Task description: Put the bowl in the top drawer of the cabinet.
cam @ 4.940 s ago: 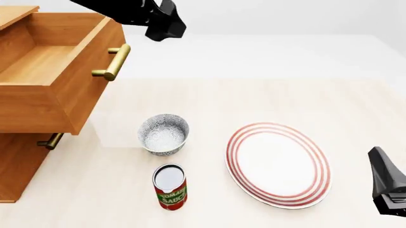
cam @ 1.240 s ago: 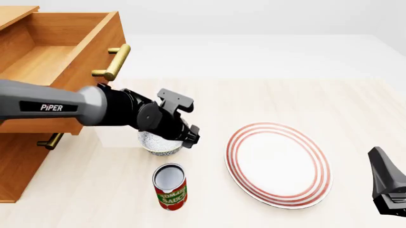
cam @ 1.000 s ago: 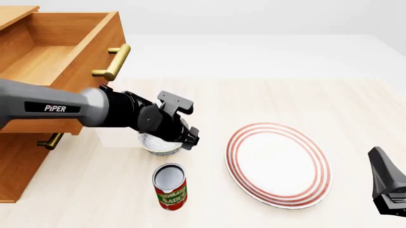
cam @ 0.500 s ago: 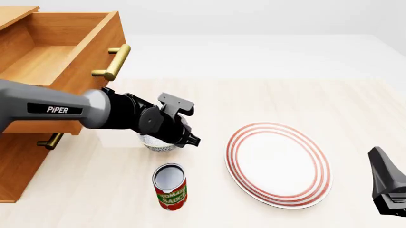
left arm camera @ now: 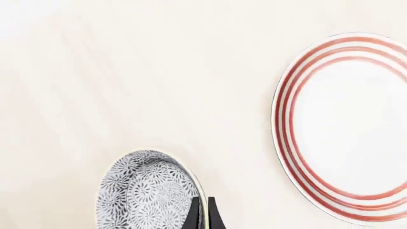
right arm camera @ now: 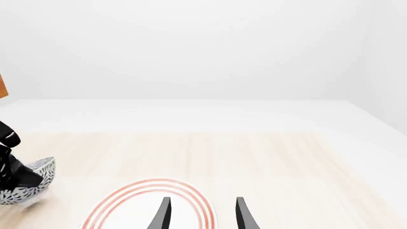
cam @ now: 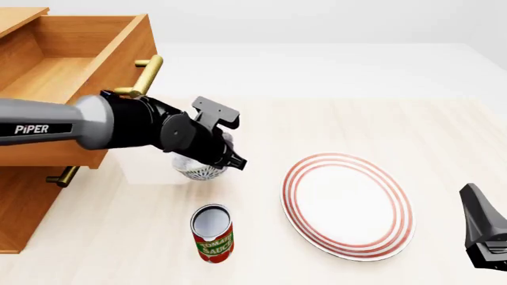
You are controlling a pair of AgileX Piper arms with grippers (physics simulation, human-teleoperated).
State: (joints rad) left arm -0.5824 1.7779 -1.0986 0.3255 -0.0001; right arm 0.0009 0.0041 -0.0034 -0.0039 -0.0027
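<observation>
1. Left gripper [left arm camera: 201,217]: jaws clamped on the bowl [cam: 199,169] rim, bowl lifted off the worktop [cam: 357,124], just left of the plate [cam: 347,205].
2. Top drawer [cam: 67,83] of the cabinet [cam: 24,202] pulled open, far left of bowl.
3. Can [cam: 212,233] upright, near side of bowl.
4. Right gripper [right arm camera: 200,214]: jaws apart, holding nothing, over plate's near edge.

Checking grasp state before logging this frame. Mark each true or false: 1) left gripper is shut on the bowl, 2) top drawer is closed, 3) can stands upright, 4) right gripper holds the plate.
1) Left gripper pinches the rim of the bowl: true.
2) Top drawer is closed: false, it is pulled open.
3) Can stands upright: true.
4) Right gripper holds the plate: false, it is open, gripping nothing.
</observation>
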